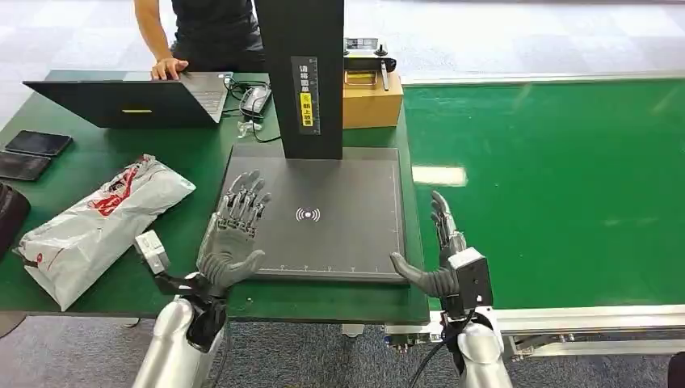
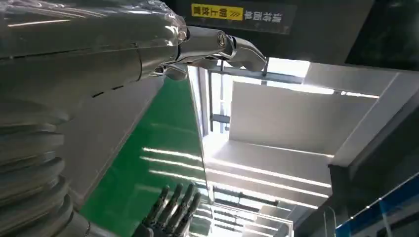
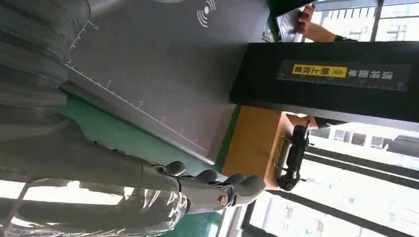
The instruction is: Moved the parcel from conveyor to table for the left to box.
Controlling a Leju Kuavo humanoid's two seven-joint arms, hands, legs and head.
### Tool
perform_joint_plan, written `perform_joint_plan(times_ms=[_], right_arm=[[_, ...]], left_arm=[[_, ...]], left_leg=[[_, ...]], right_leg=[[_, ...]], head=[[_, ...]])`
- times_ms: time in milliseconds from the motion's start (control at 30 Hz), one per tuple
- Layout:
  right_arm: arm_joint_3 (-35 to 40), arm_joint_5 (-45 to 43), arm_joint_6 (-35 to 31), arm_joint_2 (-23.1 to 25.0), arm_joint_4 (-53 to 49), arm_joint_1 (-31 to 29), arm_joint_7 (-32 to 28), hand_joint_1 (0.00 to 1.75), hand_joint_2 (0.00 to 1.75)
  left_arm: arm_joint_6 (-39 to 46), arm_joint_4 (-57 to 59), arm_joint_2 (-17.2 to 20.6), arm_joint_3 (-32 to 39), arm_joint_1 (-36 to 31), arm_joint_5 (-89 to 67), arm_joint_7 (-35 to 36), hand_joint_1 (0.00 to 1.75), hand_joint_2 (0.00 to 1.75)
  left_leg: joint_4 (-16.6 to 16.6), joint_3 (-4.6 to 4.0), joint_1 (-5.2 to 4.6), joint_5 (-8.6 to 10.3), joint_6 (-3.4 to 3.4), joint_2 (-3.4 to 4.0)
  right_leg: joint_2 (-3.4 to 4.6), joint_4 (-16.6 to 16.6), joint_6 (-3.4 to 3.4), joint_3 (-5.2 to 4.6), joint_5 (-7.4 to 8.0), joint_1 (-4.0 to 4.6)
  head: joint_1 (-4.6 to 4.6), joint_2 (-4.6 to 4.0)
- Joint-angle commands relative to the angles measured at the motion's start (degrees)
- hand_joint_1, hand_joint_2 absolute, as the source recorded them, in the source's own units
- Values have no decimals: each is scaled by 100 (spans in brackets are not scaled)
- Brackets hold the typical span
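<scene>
The robot stands at the green table (image 1: 97, 170), both hands empty with fingers spread. Its left hand (image 1: 234, 234) hovers over the near-left corner of the dark scanner plate (image 1: 339, 234), palm up; its right hand (image 1: 440, 250) hangs edge-on just past the plate's right side, beside the conveyor (image 1: 549, 186). The parcel (image 1: 97, 218), a grey bag with red print, lies on the table well left of the plate, beside the left arm. The belt shows nothing on it, so the transfer looks finished and the left hand's boxing step seems next. To do it well, that hand should swing out to the bag, come down over its thick middle, not the loose end, and close firmly, since a soft bag will sag. It should steer wide of the two phones (image 1: 32, 153) and the laptop (image 1: 129, 101), where a person's hand (image 1: 168, 68) rests.
</scene>
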Motion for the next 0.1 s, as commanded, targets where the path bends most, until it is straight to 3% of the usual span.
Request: perform_joint_plan(times_ms=[33, 100], right_arm=[[-91, -213, 19, -32, 179, 160, 137, 0, 175], [-81, -211, 24, -32, 165, 176, 142, 0, 175]], left_arm=[[171, 325, -12, -109, 133, 60, 93, 0, 175], [272, 326, -25, -119, 121, -15, 154, 0, 175]], left_leg=[[-11, 18, 2, -1, -14, -8], [-11, 18, 4, 0, -15, -9]], right_leg=[[-3, -10, 8, 19, -3, -1], [-4, -11, 8, 19, -3, 0]], head=[[0, 0], [2, 0]])
